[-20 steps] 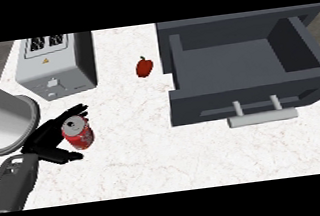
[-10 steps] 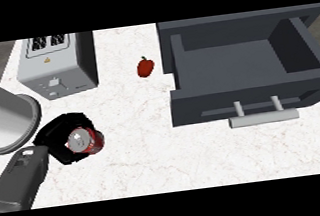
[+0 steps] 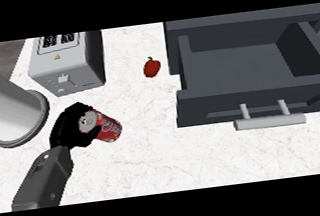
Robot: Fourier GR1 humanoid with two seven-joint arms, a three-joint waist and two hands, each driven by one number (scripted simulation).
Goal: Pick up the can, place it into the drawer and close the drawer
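Though the left hand has curled its fingers round the red can at the desk's left, the open drawer (well apart) awaits both placing and closing.

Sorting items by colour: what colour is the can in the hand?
Red with a silver top; the can, held in the left hand, shows in the head view.

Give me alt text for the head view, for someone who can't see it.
The robot's left hand curls round a red can above the white counter. To the right an open grey drawer sits empty; a toaster and a small red pepper lie behind.
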